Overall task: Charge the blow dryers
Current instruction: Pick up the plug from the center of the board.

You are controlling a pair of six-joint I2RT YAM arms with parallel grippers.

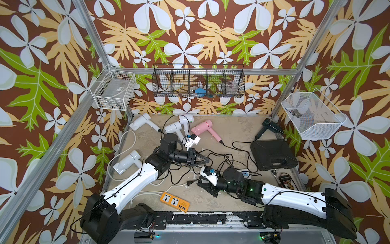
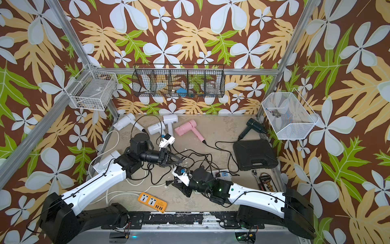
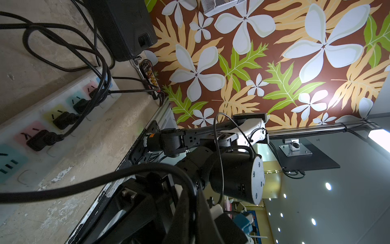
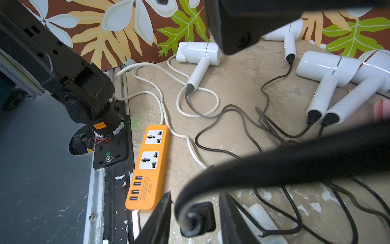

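Along the back of the table lie three white blow dryers (image 1: 141,123) (image 1: 175,126) (image 1: 186,119), a pink one (image 1: 202,127) and a black one (image 1: 270,125). Another white dryer (image 1: 126,162) lies at the left. Their black cords tangle mid-table. My left gripper (image 1: 205,161) (image 3: 191,196) is shut on a black cord (image 3: 105,179) above the tangle. My right gripper (image 1: 199,184) (image 4: 194,195) is well above the table. Its jaws stand a little apart on either side of a loose black plug (image 4: 198,217) (image 1: 191,182). Four plugs sit in the long white power strip (image 3: 52,118).
An orange power strip (image 1: 174,201) (image 4: 147,166) lies at the front edge with a white cable beside it. A black case (image 1: 273,155) and small tools (image 1: 285,181) are at the right. Wire baskets (image 1: 198,81) (image 1: 114,89) (image 1: 312,115) hang on the walls.
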